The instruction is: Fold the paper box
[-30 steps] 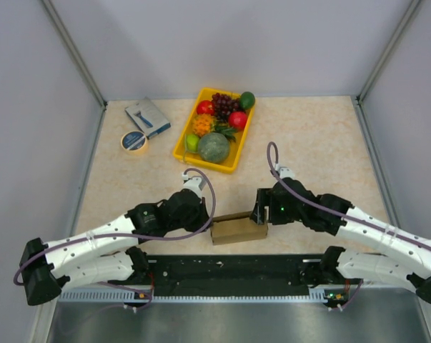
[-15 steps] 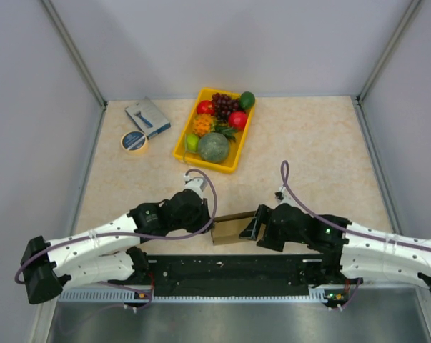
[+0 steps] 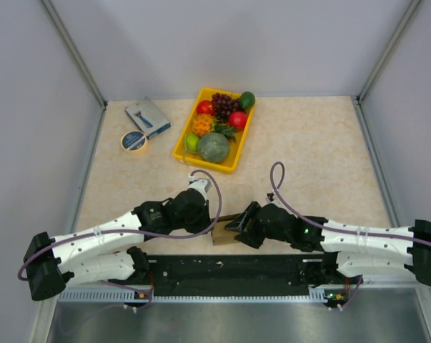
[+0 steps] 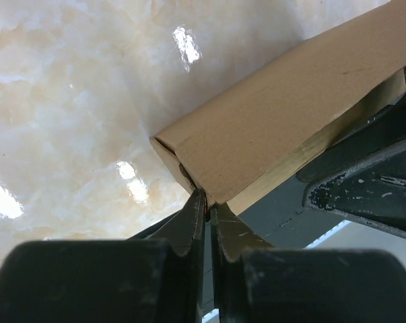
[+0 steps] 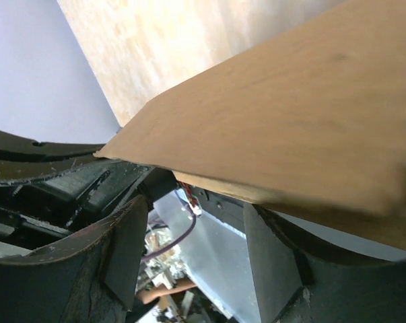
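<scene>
The left claw [image 4: 207, 202] was pinched nearly closed on a lower corner of the paper box [image 4: 277, 128], its two dark fingers [image 4: 189, 225] meeting on the thin brown edge at the bottom centre of the left wrist view. From there the box ran as a long, flat-sided folded shape up toward the upper right of that view, with the glossy marbled counter [image 4: 68, 101] behind it.

In the right wrist view the right claw [image 5: 196, 229] stood open, its fingers [image 5: 125, 249] well apart in the lower half of the frame. The brown panel crossed above them from centre left to the right edge. Whether either finger touched it could not be told.

In the overhead view the box lay at the lower centre of the frame, between the two claws and close to the near edge of the counter. Well apart, at upper centre, sat a yellow tray [image 3: 204, 165] of fruit. A small blue-grey box [image 3: 148, 117] and a tape roll [image 3: 134, 141] lay at upper left.
</scene>
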